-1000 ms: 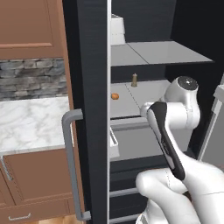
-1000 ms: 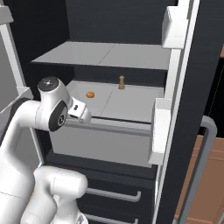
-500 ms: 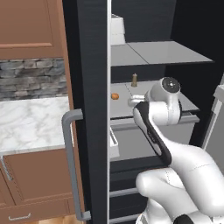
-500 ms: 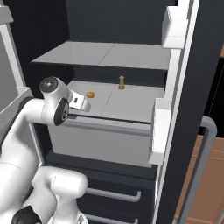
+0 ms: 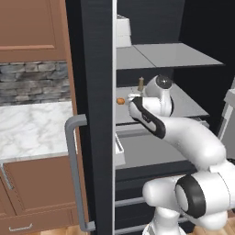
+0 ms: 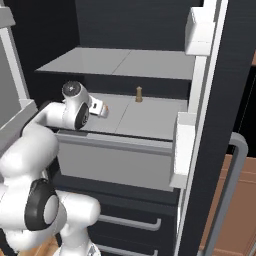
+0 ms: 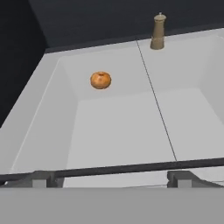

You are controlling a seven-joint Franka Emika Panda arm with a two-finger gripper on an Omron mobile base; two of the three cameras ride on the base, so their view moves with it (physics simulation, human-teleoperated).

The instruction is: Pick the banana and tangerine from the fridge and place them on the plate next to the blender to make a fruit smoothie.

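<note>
Approaching the small round orange tangerine (image 7: 100,80) at eleven o'clock; two-finger gripper (image 7: 111,178) spread, empty; next: advance, then close.

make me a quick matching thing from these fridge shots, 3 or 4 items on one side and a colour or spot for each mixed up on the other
Things:
1. tangerine
2. tan bottle
3. door handle
4. hand

Descriptions:
A. long grey bar on the fridge door
B. upright at the back of the shelf
C. round and orange, lying on the shelf
D. open, short of the fruit

Pairs: 1-C, 2-B, 3-A, 4-D
</note>
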